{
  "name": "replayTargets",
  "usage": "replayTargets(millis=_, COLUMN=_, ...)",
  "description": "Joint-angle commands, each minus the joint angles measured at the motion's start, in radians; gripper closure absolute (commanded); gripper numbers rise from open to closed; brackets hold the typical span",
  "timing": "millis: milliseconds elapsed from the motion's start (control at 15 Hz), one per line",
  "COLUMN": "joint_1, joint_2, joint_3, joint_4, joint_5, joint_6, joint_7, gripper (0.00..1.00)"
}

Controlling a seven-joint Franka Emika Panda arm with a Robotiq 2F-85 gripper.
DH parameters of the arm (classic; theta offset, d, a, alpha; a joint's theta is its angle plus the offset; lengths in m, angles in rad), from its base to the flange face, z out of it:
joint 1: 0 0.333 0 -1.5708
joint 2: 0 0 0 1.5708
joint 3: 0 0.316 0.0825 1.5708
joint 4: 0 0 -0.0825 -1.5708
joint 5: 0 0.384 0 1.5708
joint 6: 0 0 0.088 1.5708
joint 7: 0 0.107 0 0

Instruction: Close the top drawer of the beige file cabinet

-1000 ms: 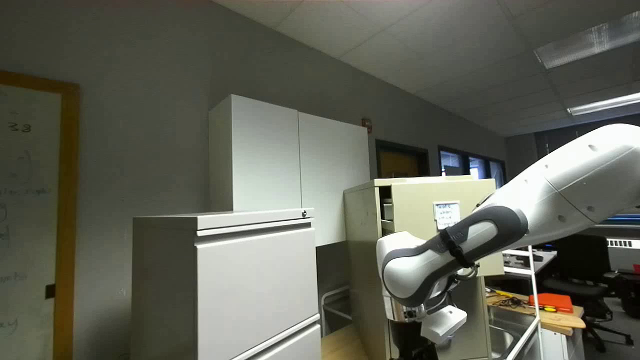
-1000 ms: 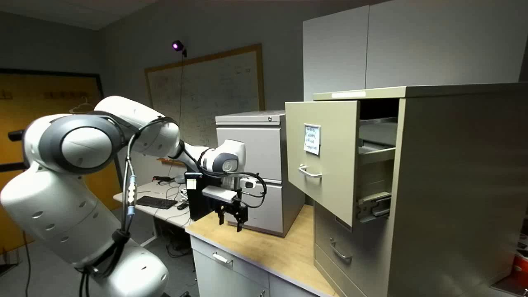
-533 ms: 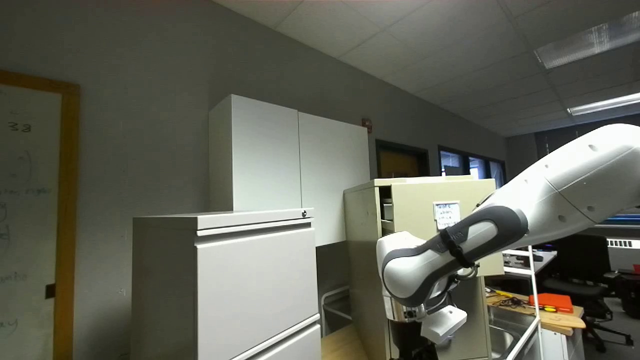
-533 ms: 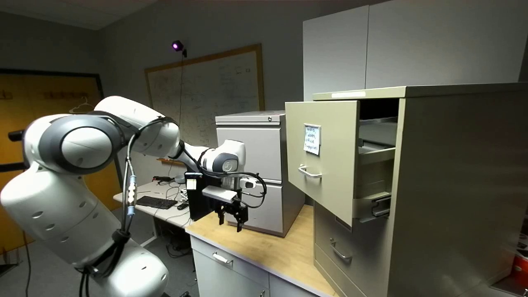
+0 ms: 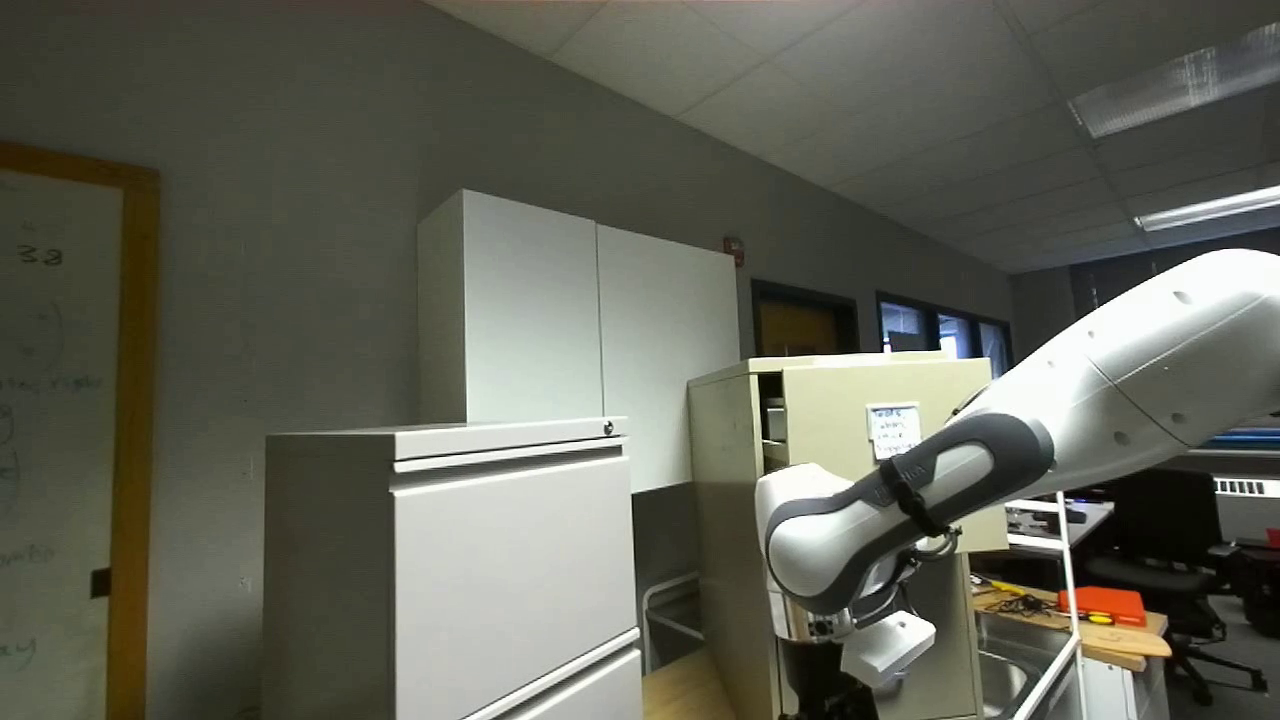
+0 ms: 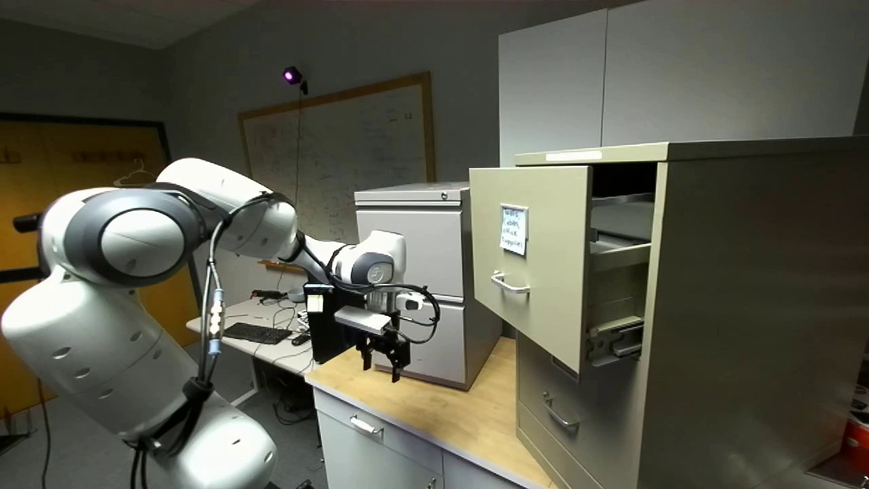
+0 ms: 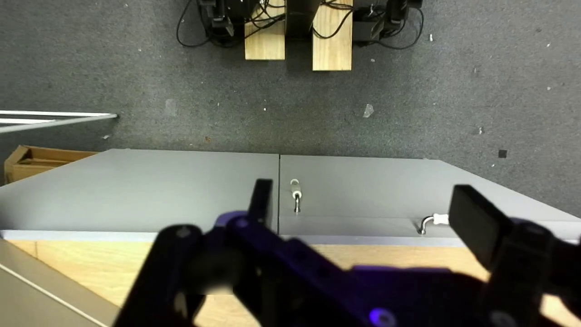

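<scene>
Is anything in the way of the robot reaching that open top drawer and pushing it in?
Nothing visible stands between the gripper and the top drawer. Nothing visible blocks the drawer's path into the beige file cabinet either, though much of its inside is hidden.

A ceiling light (image 5: 1210, 208) glows amid dimness; the wrist view's hand (image 7: 365, 209) blurs.

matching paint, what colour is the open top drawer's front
The top drawer is beige, clearest in an exterior view.

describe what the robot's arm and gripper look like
The arm is white and rounded, with grey rings at some joints. Black cables run along it. The gripper is black, with two blocky fingers and a flat white box above it.
</scene>
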State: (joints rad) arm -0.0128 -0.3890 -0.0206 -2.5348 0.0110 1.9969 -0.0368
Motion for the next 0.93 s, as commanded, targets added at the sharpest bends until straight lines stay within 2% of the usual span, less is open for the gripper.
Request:
replayTargets(millis=0, joint_1=-0.026, joint_2=-0.044, joint_3=0.013, joint_4=-0.012, joint_5=-0.050, joint_6=0.036, joint_7=0.068, gripper=0.00)
replayTargets(millis=133, joint_1=-0.042, joint_2=-0.083, joint_3=0.019, joint_4=-0.027, joint_5=-0.085, joint_6=0.077, joint_7=0.114, gripper=0.00)
replayTargets(millis=200, joint_1=-0.057, joint_2=-0.107, joint_3=0.029, joint_4=-0.039, joint_5=-0.117, joint_6=0.112, joint_7=0.154, gripper=0.25)
replayTargets(millis=267, joint_1=-0.069, joint_2=-0.123, joint_3=0.035, joint_4=-0.044, joint_5=-0.146, joint_6=0.133, joint_7=0.183, gripper=0.26)
replayTargets(millis=333, joint_1=-0.082, joint_2=-0.147, joint_3=0.041, joint_4=-0.053, joint_5=-0.173, joint_6=0.155, joint_7=0.212, gripper=0.32)
replayTargets(millis=600, joint_1=-0.138, joint_2=-0.241, joint_3=0.074, joint_4=-0.098, joint_5=-0.278, joint_6=0.262, joint_7=0.315, gripper=0.65)
replayTargets(millis=867, joint_1=-0.206, joint_2=-0.335, joint_3=0.131, joint_4=-0.137, joint_5=-0.383, joint_6=0.368, joint_7=0.409, gripper=0.93)
